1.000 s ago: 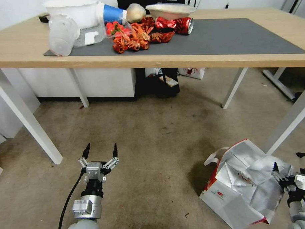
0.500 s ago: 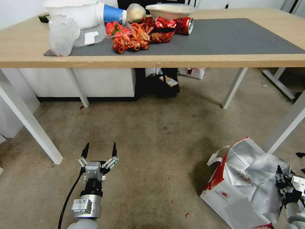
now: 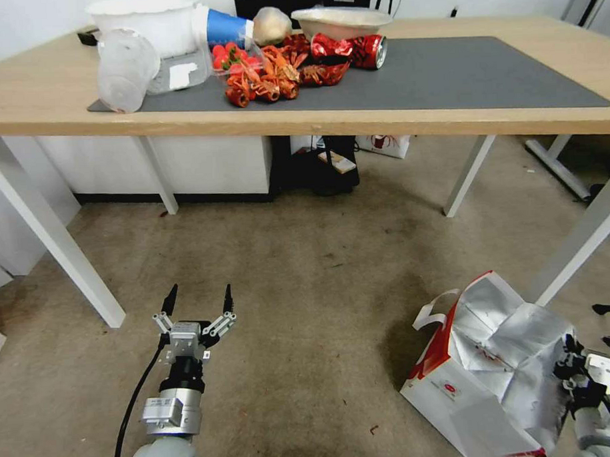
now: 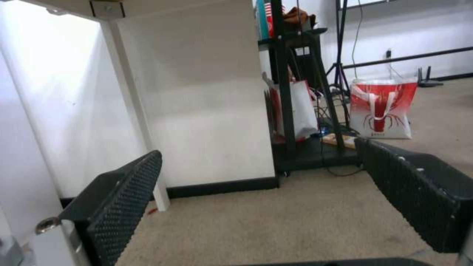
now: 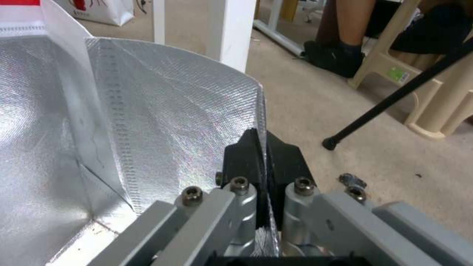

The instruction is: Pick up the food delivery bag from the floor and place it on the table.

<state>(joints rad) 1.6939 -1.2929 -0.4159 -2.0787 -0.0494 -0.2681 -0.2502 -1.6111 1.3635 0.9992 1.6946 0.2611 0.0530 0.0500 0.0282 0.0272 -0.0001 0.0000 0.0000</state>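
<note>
R gripper (image 5: pixel 264 147) is clamped on the rim of the food delivery bag (image 3: pixel 496 362): in the right wrist view the two black fingers (image 5: pixel 241 162) are pressed together w/ the silver foil wall pinched between them. In the head view that gripper (image 3: pixel 571 354) sits at the bag's near-right rim, low at the right edge of the floor (image 3: pixel 306 268).

Bag is on the floor, tilted, mouth gaping open toward the camera, foil lining creased. Red side panel and a white loop handle (image 3: pixel 433 312) face the robot's left; small round red logo on the white front wall. It lies just beside the table's near-right white leg (image 3: pixel 579 245), in front of the table's near edge, not under the top.

L gripper (image 3: pixel 198 304) hangs above bare floor, well apart from the bag, fingers spread wide w/ nothing between them; in the left wrist view both studded black pads (image 4: pixel 125 199) stand far apart.

Table (image 3: pixel 40 98) top: dark grey mat (image 3: pixel 459 70) w/ clutter over its left half — clear plastic cup on its side, white tub, red crayfish shells, crushed red can.

Under the table's far edge, a smaller white bag w/ red print (image 4: pixel 382 111) stands on the floor.
</note>
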